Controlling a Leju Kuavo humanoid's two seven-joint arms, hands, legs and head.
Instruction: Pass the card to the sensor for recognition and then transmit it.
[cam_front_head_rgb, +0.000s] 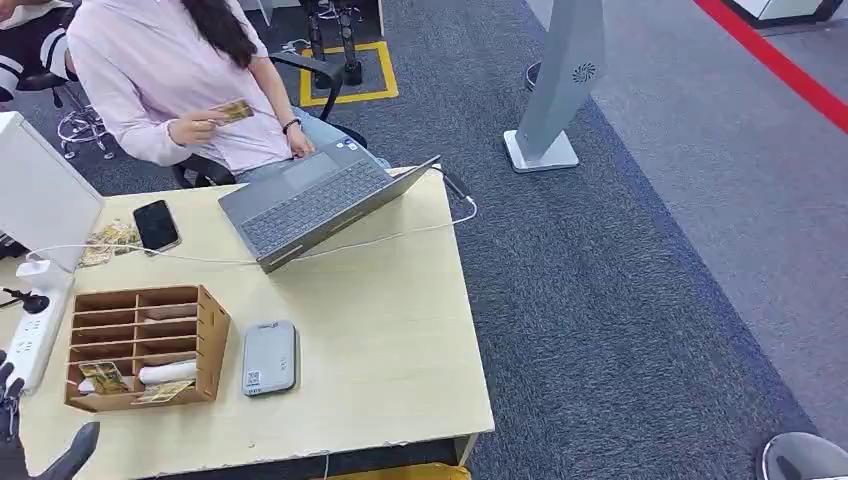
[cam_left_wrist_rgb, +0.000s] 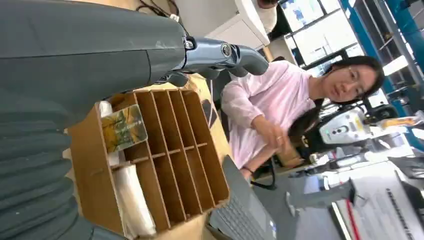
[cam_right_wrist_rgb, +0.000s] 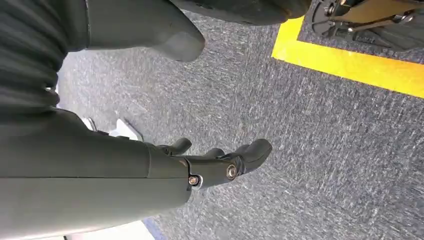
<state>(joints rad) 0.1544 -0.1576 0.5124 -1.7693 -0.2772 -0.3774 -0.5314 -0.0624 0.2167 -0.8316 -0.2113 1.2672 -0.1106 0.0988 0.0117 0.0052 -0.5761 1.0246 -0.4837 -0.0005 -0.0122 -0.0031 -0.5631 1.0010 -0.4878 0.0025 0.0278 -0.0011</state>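
Note:
A person in a pink shirt (cam_front_head_rgb: 150, 60) sits behind the desk and holds a gold card (cam_front_head_rgb: 235, 110) in one hand. A grey sensor pad (cam_front_head_rgb: 270, 357) lies flat on the desk, right of a wooden slotted organizer (cam_front_head_rgb: 150, 340). More gold cards (cam_front_head_rgb: 105, 377) lie in the organizer's nearest slots; one such card (cam_left_wrist_rgb: 124, 127) shows in the left wrist view. My left hand (cam_front_head_rgb: 30, 440) hovers at the desk's near left corner, fingers (cam_left_wrist_rgb: 220, 52) spread and holding nothing. My right hand (cam_right_wrist_rgb: 215, 160) hangs over the carpet with loosely extended, empty fingers.
An open grey laptop (cam_front_head_rgb: 310, 200) sits at the desk's far side with a white cable (cam_front_head_rgb: 400, 232) trailing from it. A black phone (cam_front_head_rgb: 156, 225) and a white power strip (cam_front_head_rgb: 30, 335) lie at the left. A grey kiosk stand (cam_front_head_rgb: 560, 90) rises on the carpet.

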